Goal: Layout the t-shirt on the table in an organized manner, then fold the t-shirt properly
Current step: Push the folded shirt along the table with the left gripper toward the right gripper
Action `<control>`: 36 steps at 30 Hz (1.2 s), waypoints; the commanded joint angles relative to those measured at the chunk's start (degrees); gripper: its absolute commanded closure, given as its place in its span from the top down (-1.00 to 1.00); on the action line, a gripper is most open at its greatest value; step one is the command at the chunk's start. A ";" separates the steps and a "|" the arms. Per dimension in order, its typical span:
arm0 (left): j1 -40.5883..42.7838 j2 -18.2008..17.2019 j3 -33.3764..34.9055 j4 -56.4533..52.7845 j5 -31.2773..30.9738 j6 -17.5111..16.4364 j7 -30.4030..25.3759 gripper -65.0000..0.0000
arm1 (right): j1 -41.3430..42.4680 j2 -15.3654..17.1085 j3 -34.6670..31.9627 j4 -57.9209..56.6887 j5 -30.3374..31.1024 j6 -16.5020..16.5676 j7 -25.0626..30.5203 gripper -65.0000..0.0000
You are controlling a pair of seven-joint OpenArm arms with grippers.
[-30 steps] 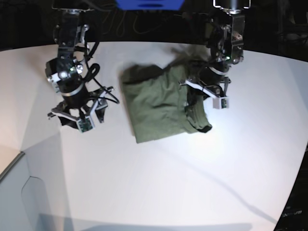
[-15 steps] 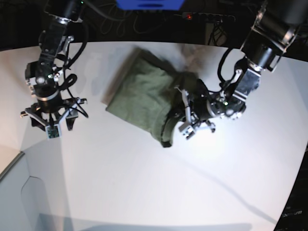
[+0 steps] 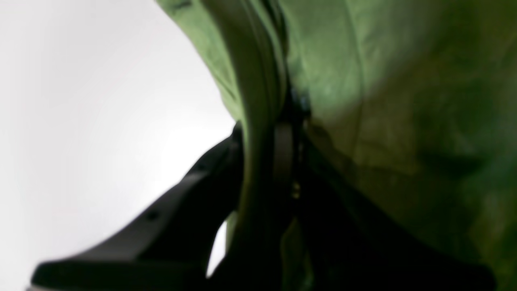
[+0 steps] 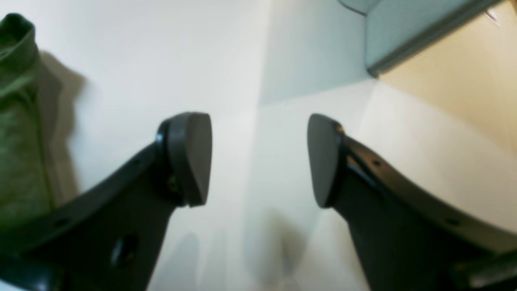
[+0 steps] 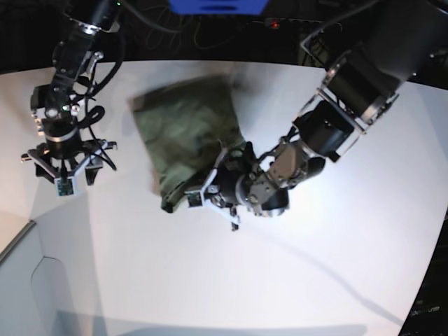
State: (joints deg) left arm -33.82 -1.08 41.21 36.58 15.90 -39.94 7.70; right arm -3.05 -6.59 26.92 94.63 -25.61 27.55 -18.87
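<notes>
Dragged leftward since a second ago, the t-shirt (image 5: 189, 133) lies bunched mid-worktop (image 5: 322, 266), its hem clenched in the left claw (image 5: 213, 196), which should keep low and draw steadily to flatten it while the right claw (image 5: 63, 171), released, hovers clear.

No readable text, labels, brands, numbers or signs in any view. The t-shirt (image 5: 187, 133) shows plain olive fabric only (left wrist view is blurred and pressed close to the cloth, no print can be made out). The table (image 5: 315, 266) is bare white, unmarked. The blue object (image 5: 217, 6) at the top edge of the base view carries no legible writing.
</notes>
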 commanded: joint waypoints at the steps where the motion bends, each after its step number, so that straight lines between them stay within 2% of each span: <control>1: -0.77 1.04 0.15 -0.23 2.08 -0.06 -0.19 -0.99 | 0.63 -0.22 0.38 1.15 0.42 -0.43 1.34 0.14; 5: -0.68 4.91 0.24 -0.75 8.49 -0.06 -2.39 -0.99 | 0.63 -0.31 1.79 1.15 0.42 -0.43 1.34 0.14; 12: 0.37 9.21 0.24 -0.84 13.77 -0.06 -4.32 -0.98 | -0.60 -0.66 3.02 1.15 0.42 -0.43 1.42 0.14; 19: 0.72 10.08 0.24 -0.40 21.24 -0.06 -4.32 -0.98 | -1.74 -0.66 3.02 1.24 0.42 -0.43 1.42 0.14; 21: 0.46 10.08 0.15 -0.31 21.77 -0.06 -4.06 -0.97 | -1.74 -0.66 3.02 1.24 0.42 -0.43 1.42 0.14; 23: 0.46 10.08 -0.29 0.13 21.59 -0.06 -3.97 -0.84 | -1.83 -0.66 3.02 1.24 0.42 -0.43 1.42 0.14; 26: 0.72 10.08 -0.29 2.85 21.51 -0.06 -3.97 -0.34 | -2.27 -0.66 3.02 1.24 0.42 -0.43 1.42 0.14; 30: 1.25 8.25 -0.38 6.19 21.42 -0.06 -3.97 0.31 | -2.62 -0.66 3.02 1.24 0.42 -0.43 1.42 0.14; 32: 1.34 7.54 -0.38 7.51 21.42 -0.06 -3.97 0.45 | -2.62 -0.66 3.02 1.24 0.42 -0.43 1.42 0.14; 36: 1.52 6.22 -3.19 12.52 21.42 -0.06 -4.06 0.48 | -4.73 -0.66 2.67 3.61 0.42 -0.43 1.34 0.14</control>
State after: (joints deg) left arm -30.37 4.60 38.48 47.81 37.71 -40.58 4.47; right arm -7.86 -7.57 29.63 97.01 -25.32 27.57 -18.72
